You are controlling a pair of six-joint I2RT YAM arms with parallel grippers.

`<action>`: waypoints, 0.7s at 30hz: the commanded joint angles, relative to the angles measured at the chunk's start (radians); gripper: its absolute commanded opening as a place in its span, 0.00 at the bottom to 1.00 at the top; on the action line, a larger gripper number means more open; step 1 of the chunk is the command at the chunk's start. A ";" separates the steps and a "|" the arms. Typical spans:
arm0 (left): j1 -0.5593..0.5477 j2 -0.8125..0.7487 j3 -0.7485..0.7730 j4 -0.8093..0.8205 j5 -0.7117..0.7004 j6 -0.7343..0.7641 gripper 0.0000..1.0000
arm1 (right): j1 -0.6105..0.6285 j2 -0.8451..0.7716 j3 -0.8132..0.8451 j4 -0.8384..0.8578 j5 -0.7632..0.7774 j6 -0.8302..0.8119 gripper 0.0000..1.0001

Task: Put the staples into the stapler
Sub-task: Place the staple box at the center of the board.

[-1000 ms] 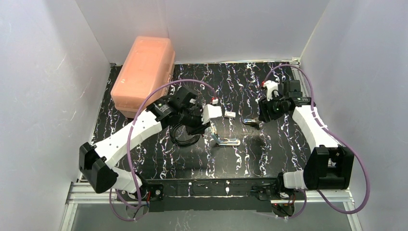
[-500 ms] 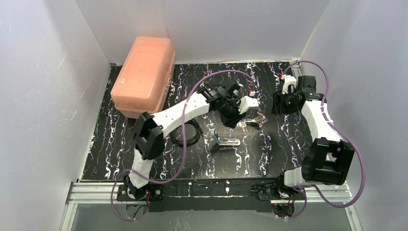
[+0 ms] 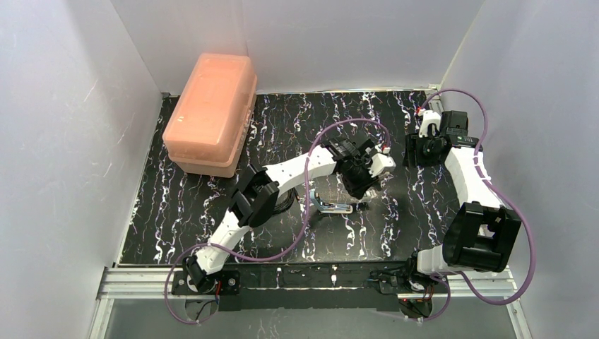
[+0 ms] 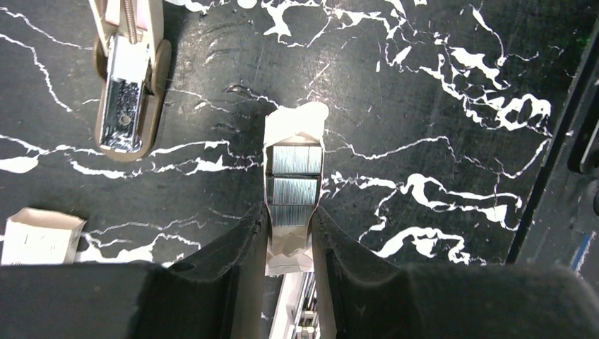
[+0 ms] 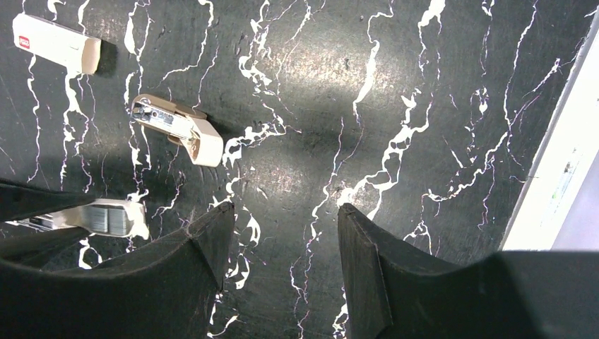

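Left arm [image 3: 286, 171] stretched across centre, left tool [image 4: 289, 215] pointing down — fingers [image 4: 233, 247] nipped on the staples [image 4: 295, 169]. Right arm [image 3: 463, 173] folded back at the right side, right tool [image 5: 282, 226] facing the counter [image 5: 424, 106] — fingers [image 5: 360, 254] apart.

Left arm [image 3: 289, 169]: rounded white shells, black joint housings.
Right arm [image 3: 463, 173]: matching white shells, bulky black joint block.
Cables [image 3: 351, 121]: purple, looping loosely along both arms.
Left gripper [image 4: 289, 212]: thick matte-black fingers with blunt tips.
Right gripper [image 5: 284, 212]: matte-black, wedge-shaped fingers.
Bases [image 3: 205, 279]: black, bolted to a silver rail [image 3: 318, 282].
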 commanded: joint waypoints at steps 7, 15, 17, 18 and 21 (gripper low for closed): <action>-0.014 0.059 0.040 0.062 -0.030 -0.020 0.13 | -0.007 -0.018 0.001 0.033 -0.016 -0.001 0.63; -0.014 0.085 0.015 0.103 -0.067 0.010 0.25 | -0.007 -0.016 -0.009 0.038 -0.048 -0.003 0.63; -0.013 0.075 -0.014 0.123 -0.082 0.021 0.33 | -0.007 -0.015 -0.007 0.034 -0.050 -0.013 0.63; -0.013 0.068 -0.028 0.134 -0.088 0.025 0.37 | -0.006 -0.016 -0.006 0.030 -0.050 -0.016 0.63; -0.012 0.034 -0.064 0.160 -0.099 0.035 0.50 | -0.007 -0.013 0.000 0.023 -0.057 -0.020 0.63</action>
